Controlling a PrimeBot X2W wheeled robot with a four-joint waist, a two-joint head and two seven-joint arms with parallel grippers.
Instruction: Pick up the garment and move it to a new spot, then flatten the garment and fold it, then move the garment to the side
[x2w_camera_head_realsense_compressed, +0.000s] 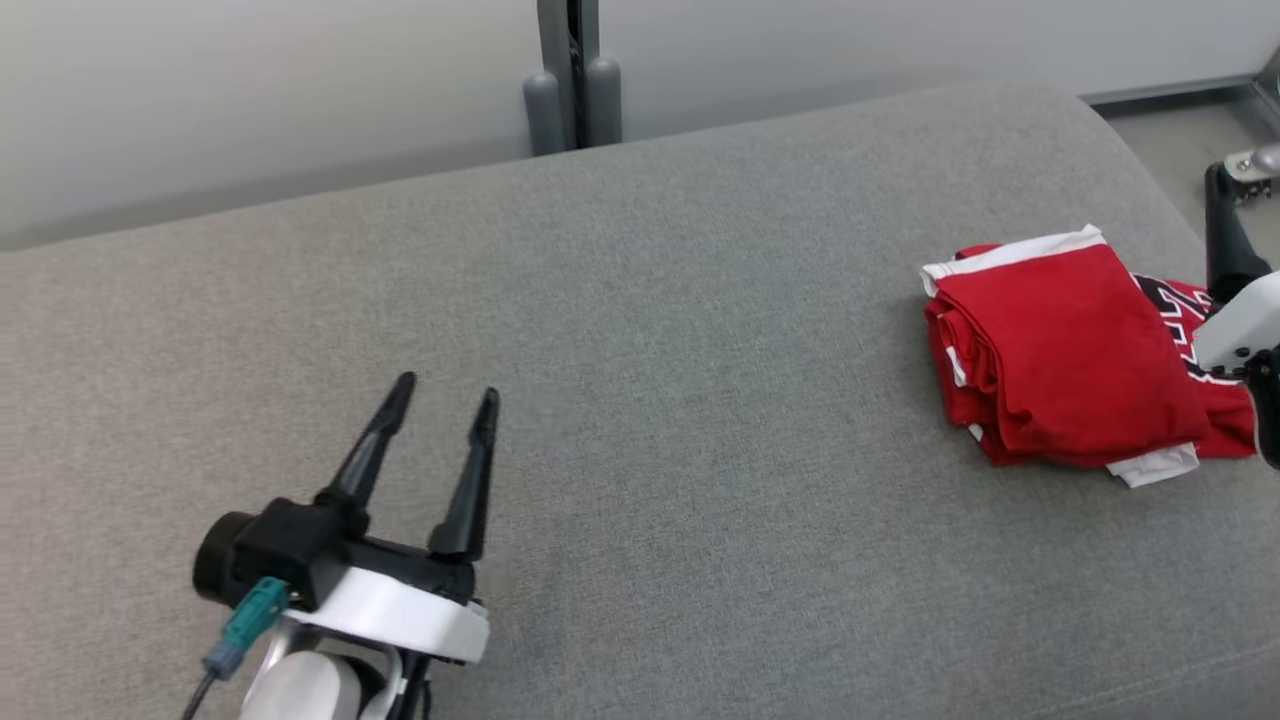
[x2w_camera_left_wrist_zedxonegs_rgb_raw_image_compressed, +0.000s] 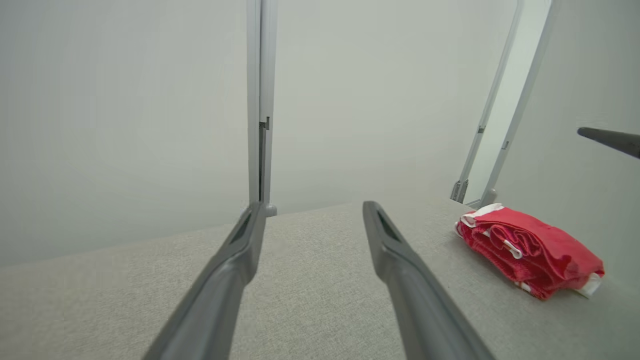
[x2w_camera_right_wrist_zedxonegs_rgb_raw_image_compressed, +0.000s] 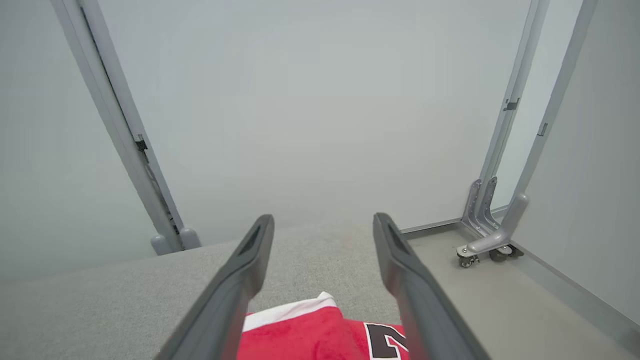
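Red and neatly folded, the garment (x2w_camera_head_realsense_compressed: 1070, 350) lies on the grey surface (x2w_camera_head_realsense_compressed: 700, 420) in the head view. The left tool (x2w_camera_head_realsense_compressed: 447, 386) is well apart from the garment, empty, with its fingers spread.

In the left wrist view, the garment sits ahead and well to the right of that tool.

In the right wrist view, the right tool (x2w_camera_right_wrist_zedxonegs_rgb_raw_image_compressed: 322, 220) hangs over the garment's near edge, fingers spread, gripping nothing.

The garment looks already set aside, so that tool should lift straight off to avoid snagging a fold.

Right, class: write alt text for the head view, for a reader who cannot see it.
A folded red garment with white trim lies at the right of a grey table, the right arm partly hiding it. The open left gripper sits at lower left.
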